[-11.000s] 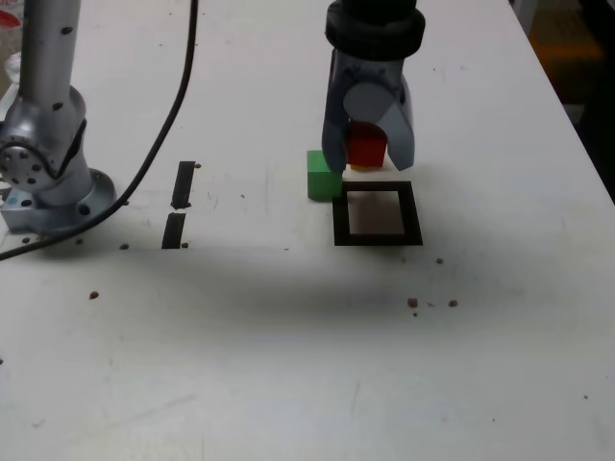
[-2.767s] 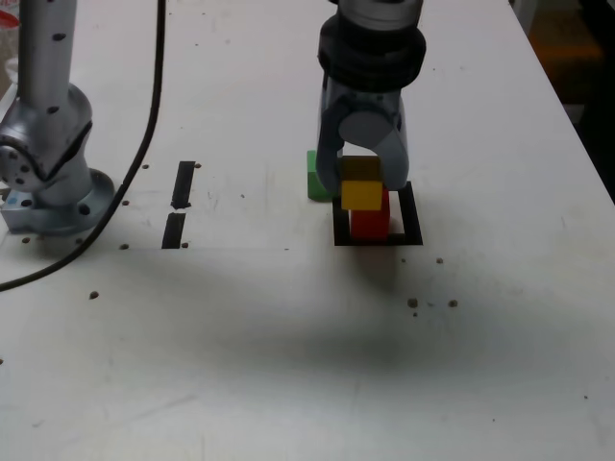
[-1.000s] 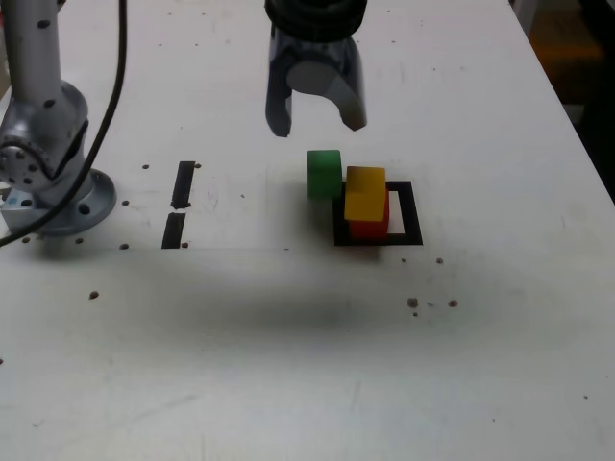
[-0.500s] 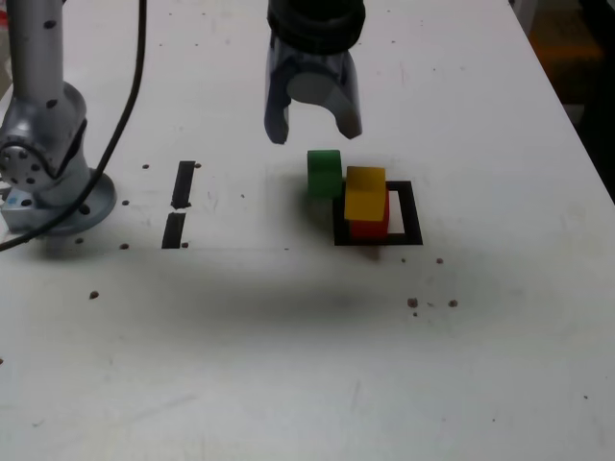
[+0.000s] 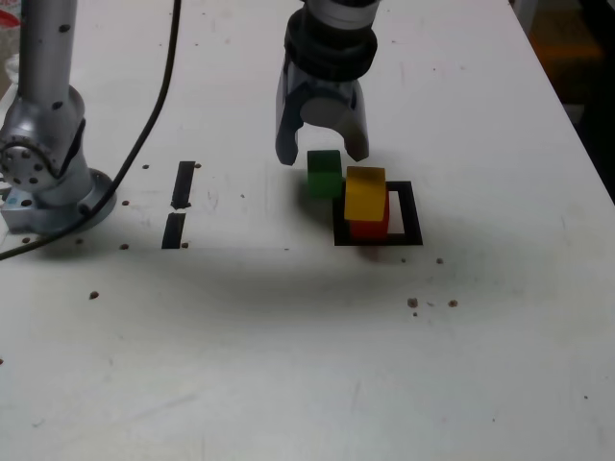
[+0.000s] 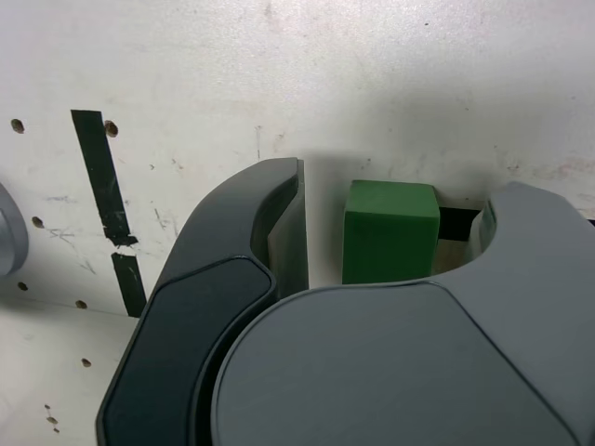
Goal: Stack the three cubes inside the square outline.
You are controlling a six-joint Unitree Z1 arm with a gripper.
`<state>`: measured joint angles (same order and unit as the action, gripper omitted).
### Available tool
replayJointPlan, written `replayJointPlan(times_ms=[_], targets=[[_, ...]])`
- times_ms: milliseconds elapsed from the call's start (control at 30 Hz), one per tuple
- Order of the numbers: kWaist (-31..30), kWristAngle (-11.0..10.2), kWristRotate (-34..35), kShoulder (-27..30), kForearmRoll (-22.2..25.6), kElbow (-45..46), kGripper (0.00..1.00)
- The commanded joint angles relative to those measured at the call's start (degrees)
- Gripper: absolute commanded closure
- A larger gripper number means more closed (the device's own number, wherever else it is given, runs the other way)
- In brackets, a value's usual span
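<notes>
- Having dropped toward the table since a moment ago, gripper (image 5: pixel 322 154) now hanging just behind the green cube (image 5: pixel 325 174), jaws spread wide, gripping nothing.
- Sitting beside the square outline (image 5: pixel 411 213), touching its far corner; yellow cube (image 5: pixel 364 193) resting atop red cube (image 5: pixel 369 228) inside.
- Looking light, rigid, matte: pinching opposite flat sides, mid-height.

We see a white table (image 5: pixel 288 365) speckled with small dark holes. On it lie two short black tape strips (image 5: pixel 180 204), the square outline (image 5: pixel 411 226), the green cube (image 5: pixel 325 175), the arm's base (image 5: pixel 48 187) and a black cable (image 5: pixel 144 144).
</notes>
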<state>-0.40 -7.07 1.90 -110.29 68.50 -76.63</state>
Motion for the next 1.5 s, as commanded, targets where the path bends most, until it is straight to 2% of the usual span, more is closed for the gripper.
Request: replayJointPlan(times_ms=[0,233,400,600,767,900,967,1133,1233,1467], targets=[[0.2,0.3,-0.1,-0.6,-0.4,0.2,0.19],[1.0,0.4,-0.9,-0.9,-1.6,0.8,0.19],[1.8,1.6,-2.9,-1.2,-2.5,1.4,0.21],[2.5,1.3,-4.1,-1.3,-3.2,1.7,0.36],[3.5,1.6,-4.2,-1.1,-4.3,2.9,0.56],[3.8,1.9,-4.4,-0.9,-6.7,3.7,0.79],[3.8,1.9,-4.6,-0.8,-7.4,3.9,0.84],[3.8,1.9,-5.0,-0.4,-7.7,4.1,0.88],[3.9,1.3,-5.0,0.8,-6.2,4.3,0.88],[4.0,-2.2,-4.0,6.0,-0.4,3.2,0.88]])
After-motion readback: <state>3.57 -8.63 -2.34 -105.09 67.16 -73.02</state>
